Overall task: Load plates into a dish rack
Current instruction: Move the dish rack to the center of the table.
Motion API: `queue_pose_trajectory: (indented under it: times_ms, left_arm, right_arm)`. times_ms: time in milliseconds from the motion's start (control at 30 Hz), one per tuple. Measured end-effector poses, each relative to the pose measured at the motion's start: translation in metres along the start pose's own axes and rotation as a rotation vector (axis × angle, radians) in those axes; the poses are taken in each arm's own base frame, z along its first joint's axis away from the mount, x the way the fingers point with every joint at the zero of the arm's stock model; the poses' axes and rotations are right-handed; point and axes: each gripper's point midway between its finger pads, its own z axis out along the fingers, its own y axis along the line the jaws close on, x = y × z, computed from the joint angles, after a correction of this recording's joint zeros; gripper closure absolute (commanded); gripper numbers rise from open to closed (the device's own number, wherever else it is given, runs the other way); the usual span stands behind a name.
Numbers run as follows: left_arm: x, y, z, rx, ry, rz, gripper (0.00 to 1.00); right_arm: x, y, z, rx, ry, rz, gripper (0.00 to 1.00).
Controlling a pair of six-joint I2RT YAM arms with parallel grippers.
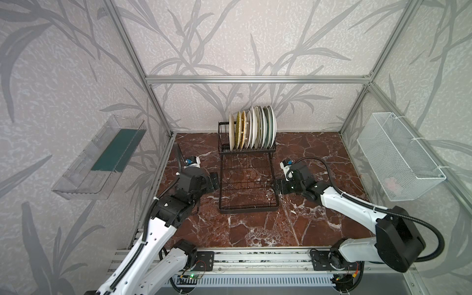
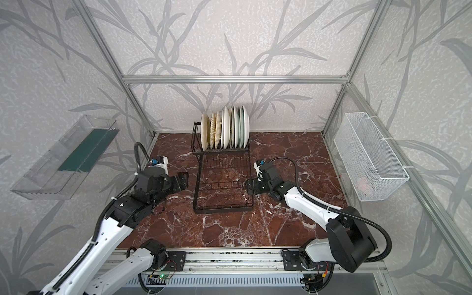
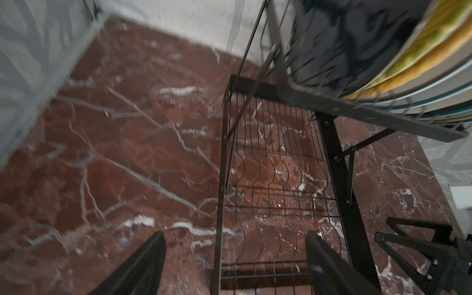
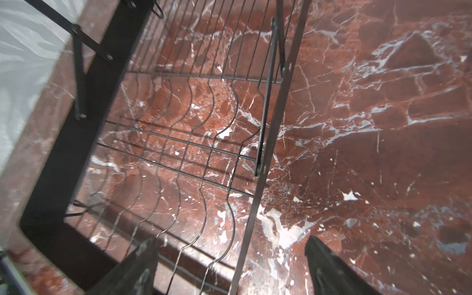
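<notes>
All the plates point(image 1: 252, 127) stood on edge in the upper basket point(image 1: 246, 151) of the dish rack point(image 1: 249, 210), likely stiff, slick and breakable, best pinched at the top rim, while left gripper point(image 1: 214, 180) and right gripper point(image 1: 278, 186) sat open and empty, flanking the lower tray point(image 1: 255, 194), maybe touching its wire, too blurred to tell.

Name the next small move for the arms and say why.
Probably close both grippers at the rack. The plates all stand in its upper basket, and none shows on the table. The left gripper and right gripper hang open, holding no plate, at either side of the lower tray, so nothing seems left to load.
</notes>
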Motion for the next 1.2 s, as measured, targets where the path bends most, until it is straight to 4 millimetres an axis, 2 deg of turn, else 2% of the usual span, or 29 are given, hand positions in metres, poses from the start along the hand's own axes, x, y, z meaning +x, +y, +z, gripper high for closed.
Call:
queue_pose_trajectory:
  times_ms: [133,233,367,533,667,800,900,967,1200]
  left_arm:
    - [0.042,0.007,0.051,-0.073,0.169,0.01,0.38]
    - [0.063,0.009,0.076,-0.099,0.246,0.013,0.39]
    - [0.067,0.005,0.099,-0.102,0.26,0.013,0.41]
    - [0.074,0.004,0.122,-0.113,0.272,0.02,0.55]
    - [0.079,0.006,0.134,-0.133,0.289,0.024,0.64]
    - [0.085,0.006,0.142,-0.143,0.311,0.029,0.85]
    - [0.088,0.006,0.146,-0.136,0.326,0.048,0.95]
    - [0.088,0.005,0.146,-0.128,0.33,0.067,1.0]
    - [0.09,-0.002,0.147,-0.087,0.34,0.083,1.0]
  right_arm:
    - [0.001,-0.005,0.016,0.046,0.02,-0.008,0.36]
    - [0.003,-0.01,0.025,0.074,0.032,-0.008,0.49]
    - [0.006,-0.014,0.03,0.095,0.044,-0.008,0.6]
    - [0.009,-0.017,0.035,0.111,0.056,-0.004,0.75]
    - [0.008,-0.016,0.038,0.112,0.061,0.006,0.87]
    - [0.005,-0.018,0.037,0.131,0.056,0.051,1.0]
    - [0.004,-0.02,0.037,0.141,0.053,0.063,1.0]
    - [0.004,-0.022,0.037,0.151,0.051,0.068,1.0]
    - [0.001,-0.028,0.035,0.187,0.03,0.086,1.0]
